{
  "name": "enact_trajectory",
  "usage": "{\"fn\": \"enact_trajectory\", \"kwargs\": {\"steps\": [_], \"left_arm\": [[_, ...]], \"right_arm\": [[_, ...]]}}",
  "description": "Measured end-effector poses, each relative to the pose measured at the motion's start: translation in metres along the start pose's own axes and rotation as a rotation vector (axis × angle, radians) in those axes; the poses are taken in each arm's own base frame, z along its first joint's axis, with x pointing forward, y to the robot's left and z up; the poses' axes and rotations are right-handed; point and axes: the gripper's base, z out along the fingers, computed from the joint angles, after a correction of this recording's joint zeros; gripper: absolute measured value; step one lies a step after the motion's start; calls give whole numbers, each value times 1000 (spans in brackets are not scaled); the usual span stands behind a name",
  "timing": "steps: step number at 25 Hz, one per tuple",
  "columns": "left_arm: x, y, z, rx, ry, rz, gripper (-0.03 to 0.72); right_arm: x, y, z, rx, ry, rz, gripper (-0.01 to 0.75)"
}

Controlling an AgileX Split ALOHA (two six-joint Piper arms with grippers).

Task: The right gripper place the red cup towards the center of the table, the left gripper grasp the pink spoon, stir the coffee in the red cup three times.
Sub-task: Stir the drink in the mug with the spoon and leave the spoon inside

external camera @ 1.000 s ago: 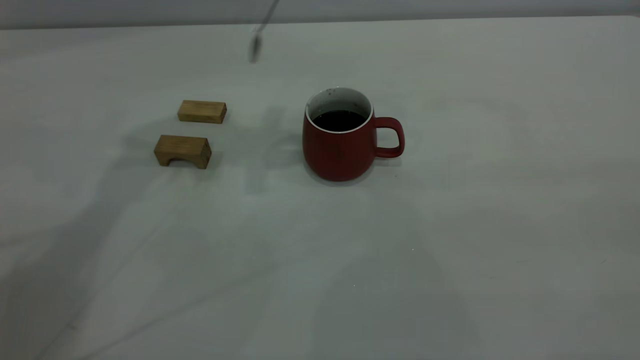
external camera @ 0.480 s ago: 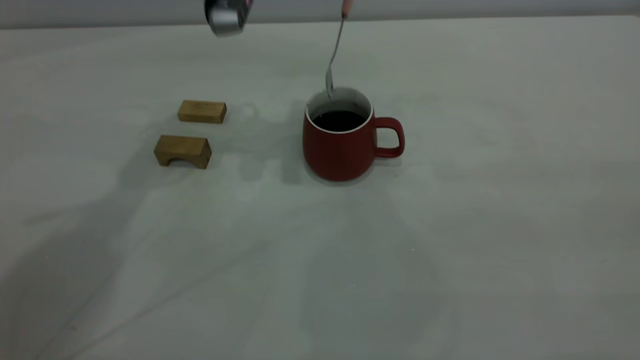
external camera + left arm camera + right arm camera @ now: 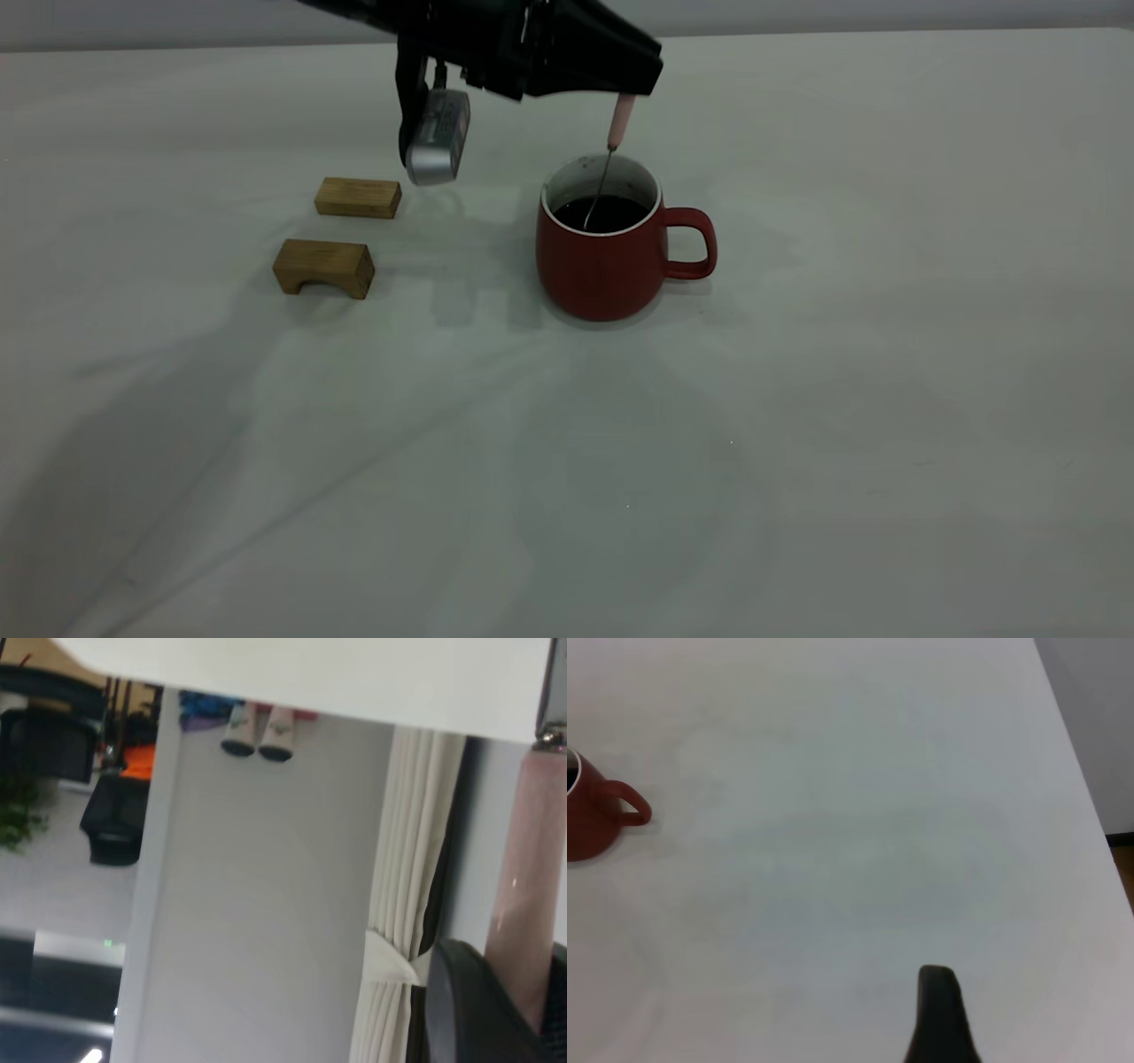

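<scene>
Since half a second ago, spoon [image 3: 611,164] lowered into coffee [image 3: 601,213] — handle clamped by left gripper [image 3: 625,93] fingers above cup [image 3: 602,261]; right fingers' state cannot be told.

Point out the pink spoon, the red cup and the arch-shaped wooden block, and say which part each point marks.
pink spoon [image 3: 621,120], exterior view: on its pale pink handle, below the left gripper [image 3: 633,84].
red cup [image 3: 598,266], exterior view: on its red outer wall.
arch-shaped wooden block [image 3: 322,260], exterior view: on its top front face.
</scene>
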Motion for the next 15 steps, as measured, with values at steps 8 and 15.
{"fn": "enact_trajectory", "kwargs": {"steps": [8, 15], "left_arm": [[-3, -7, 4, 70, 81, 61, 175], [-20, -1, 16, 3, 125, -54, 175]], "right_arm": [[0, 0, 0, 0, 0, 0, 592], [0, 0, 0, 0, 0, -1, 592]]}}
